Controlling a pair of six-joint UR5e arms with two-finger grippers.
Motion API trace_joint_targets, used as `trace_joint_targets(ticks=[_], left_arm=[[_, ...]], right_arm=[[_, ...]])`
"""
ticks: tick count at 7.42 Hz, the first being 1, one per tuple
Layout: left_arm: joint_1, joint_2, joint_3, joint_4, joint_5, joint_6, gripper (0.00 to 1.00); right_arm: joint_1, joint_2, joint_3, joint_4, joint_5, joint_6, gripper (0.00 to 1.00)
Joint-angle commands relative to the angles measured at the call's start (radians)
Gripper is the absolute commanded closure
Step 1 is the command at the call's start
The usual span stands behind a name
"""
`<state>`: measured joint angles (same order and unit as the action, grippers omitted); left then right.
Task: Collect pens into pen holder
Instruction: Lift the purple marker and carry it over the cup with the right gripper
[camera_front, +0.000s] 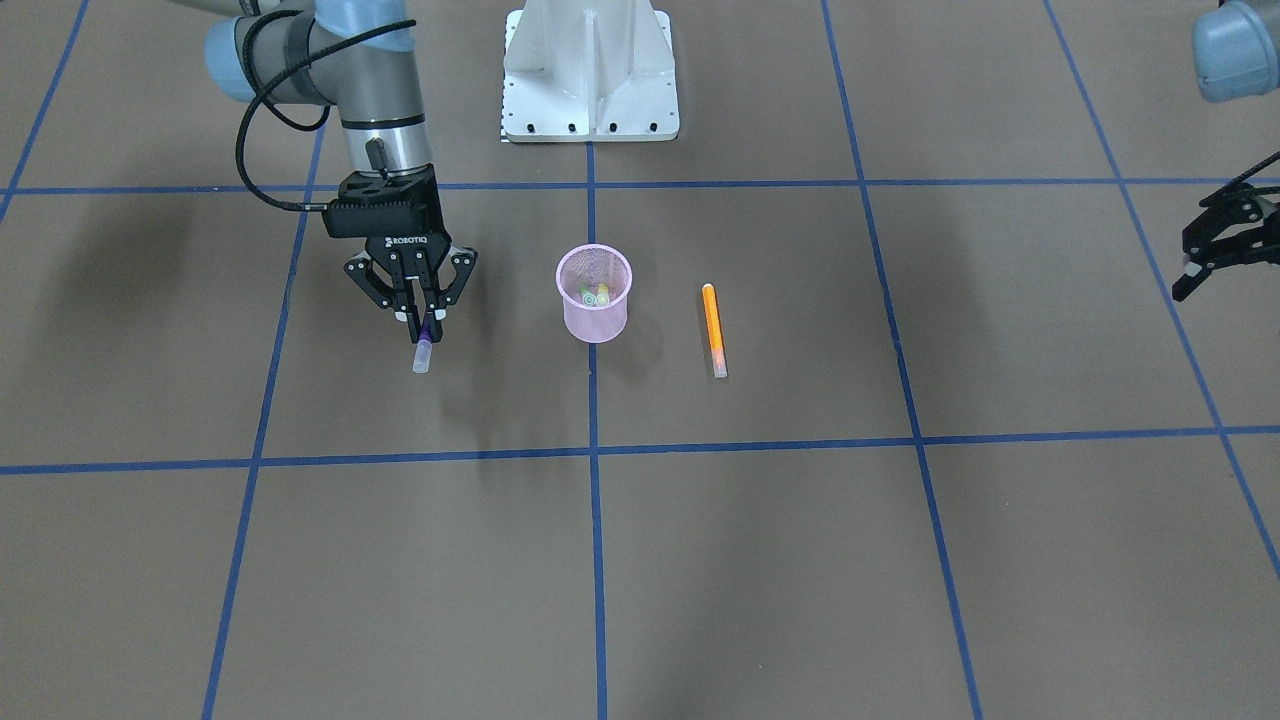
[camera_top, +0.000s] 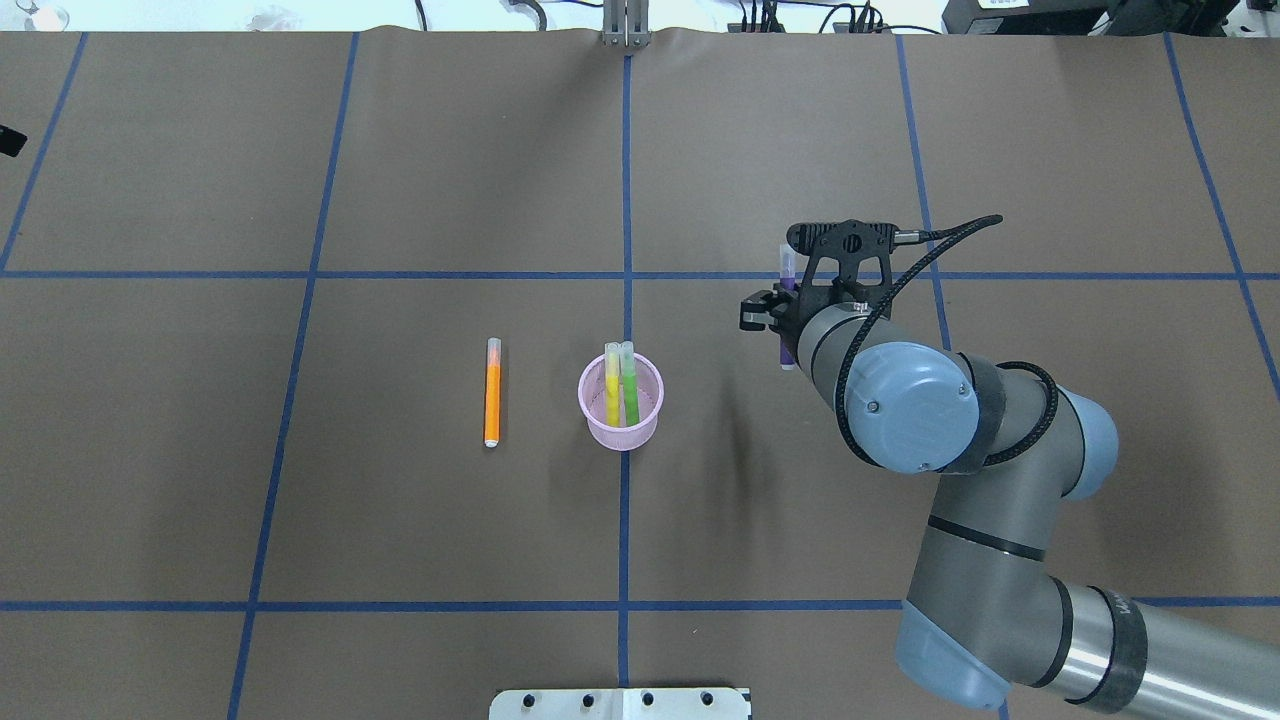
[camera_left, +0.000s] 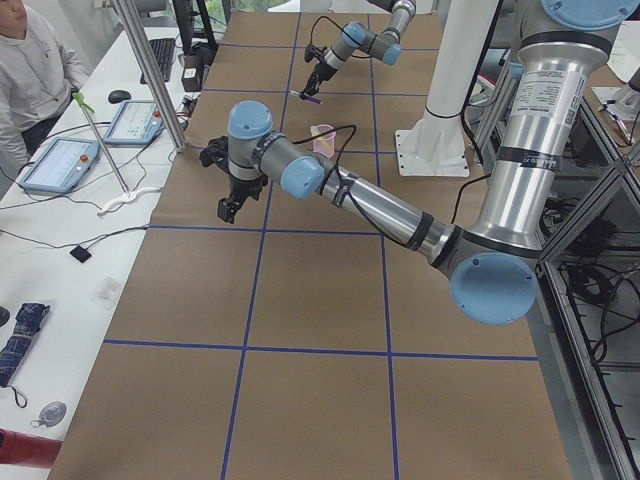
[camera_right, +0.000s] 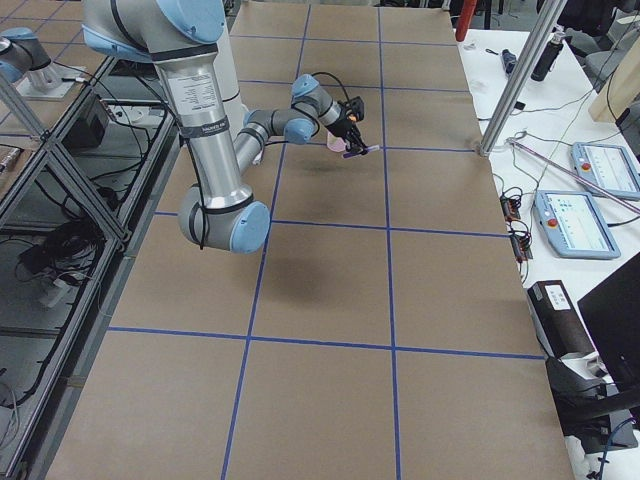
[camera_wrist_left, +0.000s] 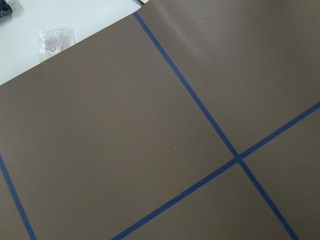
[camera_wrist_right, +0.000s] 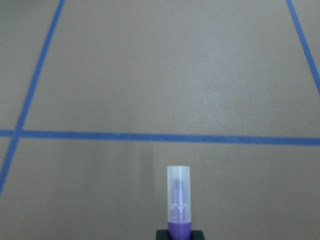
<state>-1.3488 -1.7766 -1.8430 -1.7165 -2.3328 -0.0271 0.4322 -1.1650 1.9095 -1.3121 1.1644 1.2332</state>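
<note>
The right gripper (camera_front: 424, 322) is hanging near the pink mesh pen holder (camera_front: 592, 318), jaws clamping the purple pen (camera_front: 423, 352); the orange pen (camera_front: 713, 325) is lying on the table (camera_front: 700, 560). The left gripper (camera_front: 1197, 258) jaws are standing apart.

Right end effector (camera_front: 425, 320) hides much of the purple pen (camera_front: 421, 357).

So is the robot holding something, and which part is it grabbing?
Yes. The right gripper pinches the purple pen around its middle, with the clear cap sticking out. The left gripper holds nothing.
</note>
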Motion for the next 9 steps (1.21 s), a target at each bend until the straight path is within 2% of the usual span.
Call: trace_joint_targets(ticks=[1, 2, 3, 5, 7, 9], left_arm=[[0.002, -0.001, 0.001, 0.0, -0.002, -0.001, 0.0], [0.002, -0.001, 0.001, 0.0, -0.002, -0.001, 0.0], [0.002, -0.001, 0.002, 0.0, -0.002, -0.001, 0.0], [0.002, -0.001, 0.005, -0.002, -0.003, -0.002, 0.0], [0.002, -0.001, 0.01, -0.002, -0.003, -0.001, 0.0], [0.003, -0.001, 0.011, -0.002, -0.003, -0.002, 0.0]], right_arm=[[-0.058, 0.076, 0.011, 0.02, -0.168, 0.002, 1.0], [-0.117, 0.083, -0.009, 0.081, -0.258, 0.0, 1.0], [-0.154, 0.09, -0.02, 0.093, -0.303, 0.002, 1.0], [-0.197, 0.155, -0.105, 0.1, -0.383, 0.018, 1.0], [-0.208, 0.206, -0.161, 0.099, -0.399, 0.023, 1.0], [-0.211, 0.206, -0.181, 0.097, -0.4, 0.023, 1.0]])
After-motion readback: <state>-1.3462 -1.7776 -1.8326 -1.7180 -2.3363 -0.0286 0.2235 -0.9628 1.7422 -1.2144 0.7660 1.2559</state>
